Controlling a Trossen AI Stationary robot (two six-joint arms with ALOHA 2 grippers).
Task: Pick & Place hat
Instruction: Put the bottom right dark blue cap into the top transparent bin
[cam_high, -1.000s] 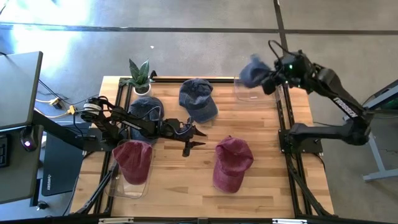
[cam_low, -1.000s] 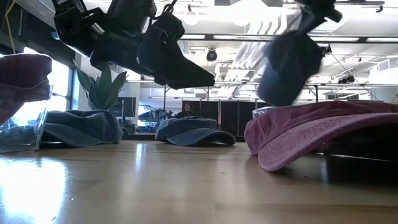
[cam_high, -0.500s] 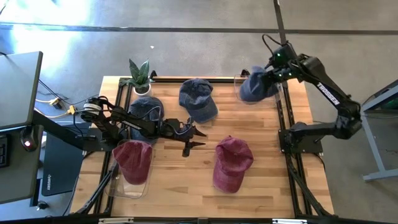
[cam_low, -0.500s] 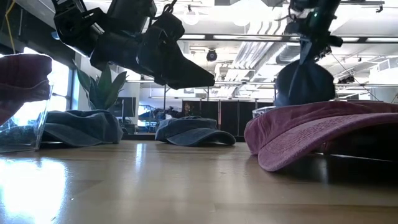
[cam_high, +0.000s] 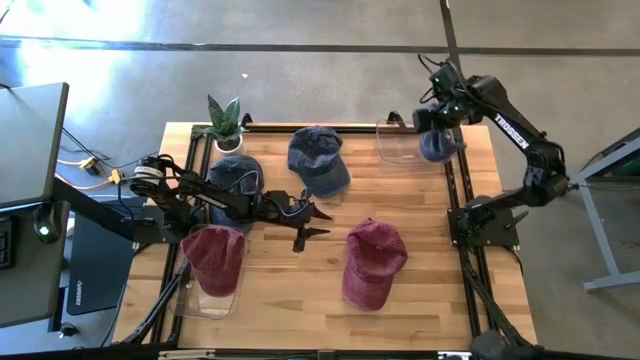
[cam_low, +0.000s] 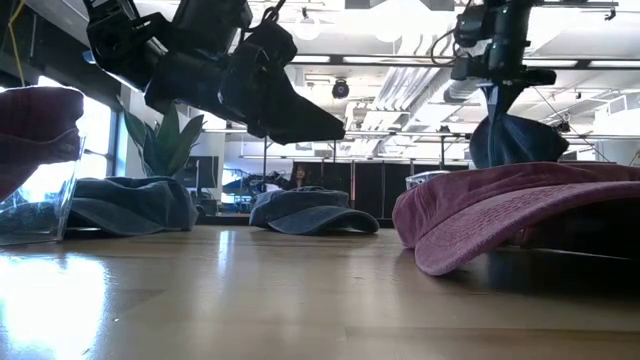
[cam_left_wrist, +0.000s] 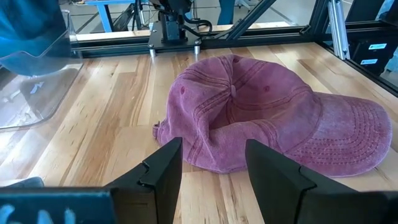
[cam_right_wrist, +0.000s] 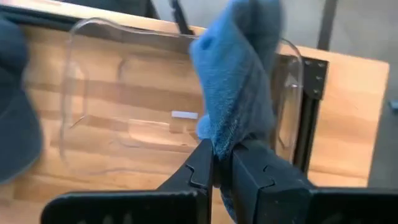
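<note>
right hand pinches blue hat over clear bin.

We are seeing a grey concrete floor spreading around the table; ceiling lights are glowing; a window is shining.

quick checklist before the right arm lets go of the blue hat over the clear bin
1. Right gripper shut on the blue hat: ok.
2. Hat above the clear bin: ok in the high view, though it hangs near the bin's outer edge.
3. Hat low enough to release: cannot tell; low view shows it dangling behind the red hat.
4. Bin free of other items: ok, the right wrist view shows bare plastic.
5. Left gripper away from the drop: ok, it waits open at mid-table by the red hat.
</note>
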